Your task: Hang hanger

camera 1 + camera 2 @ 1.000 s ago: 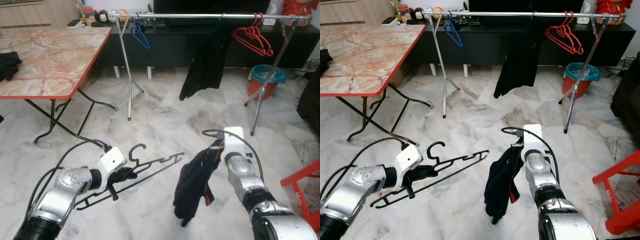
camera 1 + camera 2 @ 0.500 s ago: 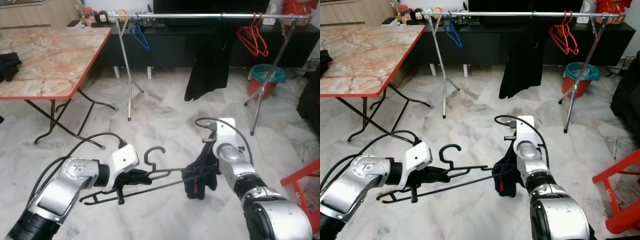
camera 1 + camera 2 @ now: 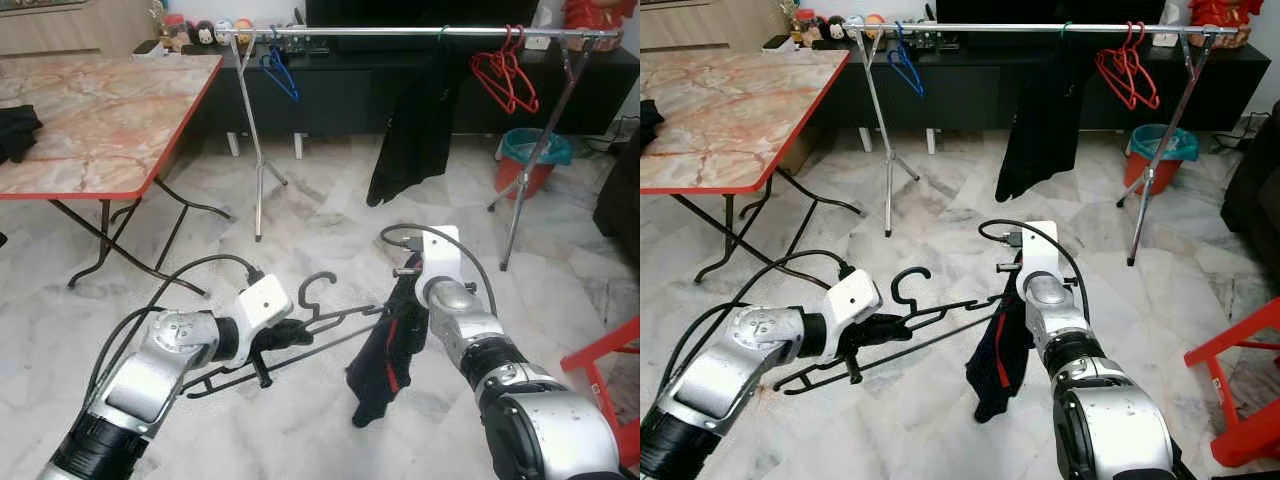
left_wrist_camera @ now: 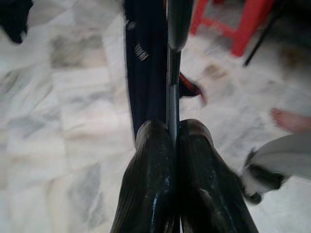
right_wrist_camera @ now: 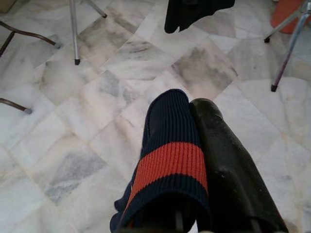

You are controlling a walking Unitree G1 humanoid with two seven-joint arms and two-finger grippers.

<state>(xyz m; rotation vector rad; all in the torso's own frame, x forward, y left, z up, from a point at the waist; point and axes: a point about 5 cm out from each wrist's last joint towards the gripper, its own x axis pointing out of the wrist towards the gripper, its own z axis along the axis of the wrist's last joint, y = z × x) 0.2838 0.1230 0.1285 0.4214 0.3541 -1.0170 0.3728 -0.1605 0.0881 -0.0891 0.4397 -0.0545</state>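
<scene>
A black hanger (image 3: 318, 322) is held low over the floor, its hook up, with my left gripper (image 3: 278, 338) shut on its bar (image 4: 171, 82). Its far end reaches a dark navy garment with a red stripe (image 3: 384, 358), which hangs from my right gripper (image 3: 404, 300). In the right wrist view the ribbed cuff (image 5: 170, 160) is drawn over one finger, and the other finger (image 5: 228, 160) presses against it. Ahead stands a silver clothes rail (image 3: 400, 32) with a blue hanger (image 3: 281, 70), a black garment (image 3: 418, 120) and red hangers (image 3: 505, 72).
A marble-topped folding table with a red edge (image 3: 100, 120) stands to the left, its legs reaching onto the floor. A teal and red bin (image 3: 527, 160) sits behind the rail's right leg. A red frame (image 3: 605, 370) is at the right. Marble floor lies open before the rail.
My left gripper has lifted the hanger a little and brought its end against the garment. The garment, bunched up before, now hangs down long from my right gripper.
</scene>
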